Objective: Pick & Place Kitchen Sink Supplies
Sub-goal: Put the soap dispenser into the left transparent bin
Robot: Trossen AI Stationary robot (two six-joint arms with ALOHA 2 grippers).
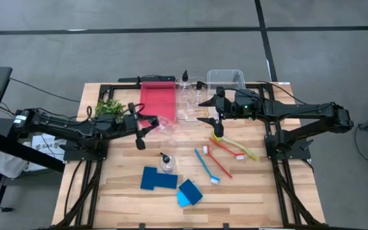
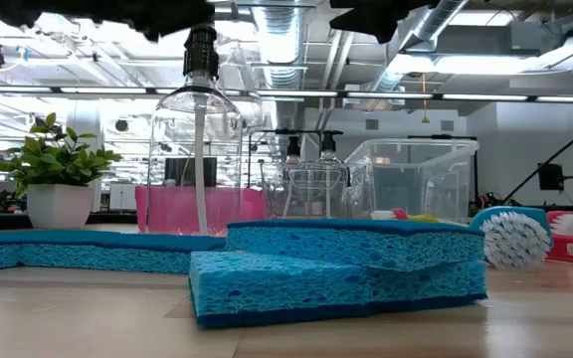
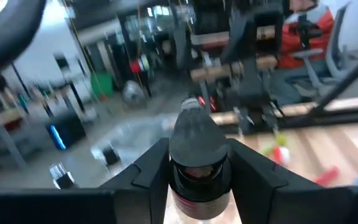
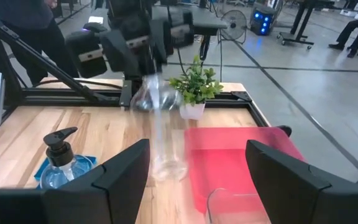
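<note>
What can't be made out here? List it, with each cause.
Left wrist view: the bottle in the left gripper, cut off below its pump top by the bottom edge.
Right wrist view: that bottle's outline, motion-blurred.
Low view: all but the head of a brush, behind the sponges.
High view: the far bottles, too small and clear to show sharp edges.

Left wrist view blurs — the bottle [image 3: 199, 163] between the fingers [image 3: 143, 171] is cut off below its pump.
</note>
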